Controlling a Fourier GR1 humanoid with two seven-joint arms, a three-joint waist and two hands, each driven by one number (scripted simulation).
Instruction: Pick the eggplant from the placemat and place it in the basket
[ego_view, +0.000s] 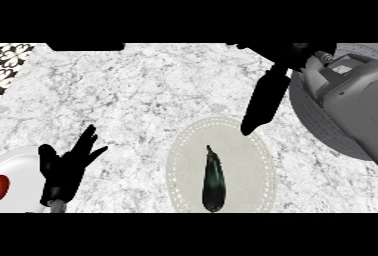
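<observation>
At the far left edge sits a white round plate (18, 165) with something red (4, 186) on it. Just beside it the left robot hand (65, 167) rests over the grey-white marble worktop (133, 100), fingers straight and spread upward, holding nothing. Right of centre lies a pale oval placemat (247, 165), and on it a long dark purple eggplant (213, 182), stem pointing away. Above the mat's far edge the right robot hand (266, 97) points down, fingers straight, apart from the eggplant. A grey woven basket (314, 120) is at the right.
</observation>
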